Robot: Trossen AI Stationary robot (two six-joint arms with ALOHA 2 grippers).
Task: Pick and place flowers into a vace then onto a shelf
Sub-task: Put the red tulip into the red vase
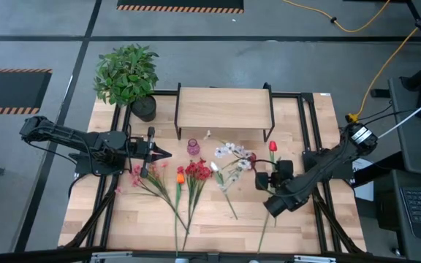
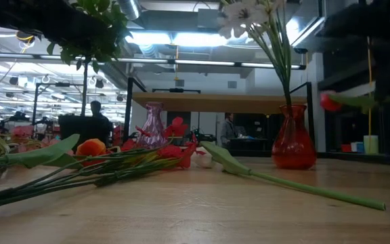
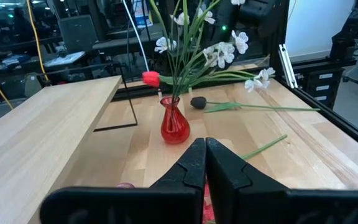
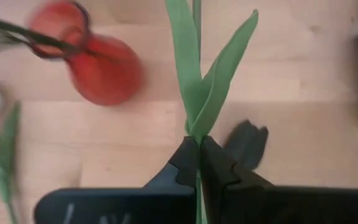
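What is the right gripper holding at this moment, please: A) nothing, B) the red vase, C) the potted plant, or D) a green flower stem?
D: in the right wrist view the right gripper is shut on a green flower stem, with the red vase standing apart beside it.

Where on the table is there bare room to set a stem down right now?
Bare wood runs along the table's front left corner and its front right, past the tulip stem. The shelf top is bare too. The middle is crowded: loose flowers, the red vase and pink vase.
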